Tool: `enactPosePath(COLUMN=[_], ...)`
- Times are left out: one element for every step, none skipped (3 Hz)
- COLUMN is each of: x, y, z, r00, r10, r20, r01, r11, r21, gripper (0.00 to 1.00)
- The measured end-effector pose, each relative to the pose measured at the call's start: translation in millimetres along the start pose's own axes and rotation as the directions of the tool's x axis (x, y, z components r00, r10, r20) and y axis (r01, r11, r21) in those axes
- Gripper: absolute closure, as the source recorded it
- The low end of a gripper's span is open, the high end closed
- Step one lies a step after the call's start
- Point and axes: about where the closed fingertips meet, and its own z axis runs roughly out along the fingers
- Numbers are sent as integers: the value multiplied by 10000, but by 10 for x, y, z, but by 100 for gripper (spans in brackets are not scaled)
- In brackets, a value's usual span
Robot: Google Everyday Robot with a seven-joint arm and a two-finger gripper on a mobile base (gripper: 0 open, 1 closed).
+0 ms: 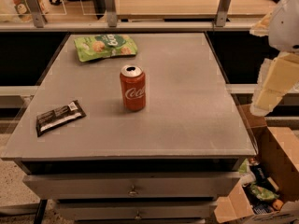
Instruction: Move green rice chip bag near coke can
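The green rice chip bag [105, 46] lies flat at the far left of the grey table top [187, 92]. The red coke can [133, 87] stands upright near the middle of the table, well in front of the bag. Only a white and cream part of my arm [278, 64] shows at the right edge, off the table and far from both things. The cream part is the open gripper.
A black-and-white wrapped bar [59, 116] lies near the front left edge. An open cardboard box [264, 185] with clutter sits on the floor at the right. Drawers [133, 185] are below the table front. A rail with posts [110, 6] runs behind.
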Motion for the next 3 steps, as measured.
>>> enactPosePath(x=[-371, -820, -1284], y=[-273, -618, -1152], z=[-22, 53, 279], r00=[9957, 9786, 9559], r10=[-891, -1914, -2443], r20=[-259, -749, -1630], r01=[904, 1990, 2717], r11=[9945, 9735, 9462], r21=[522, 1125, 1757], gripper=[0, 0, 0])
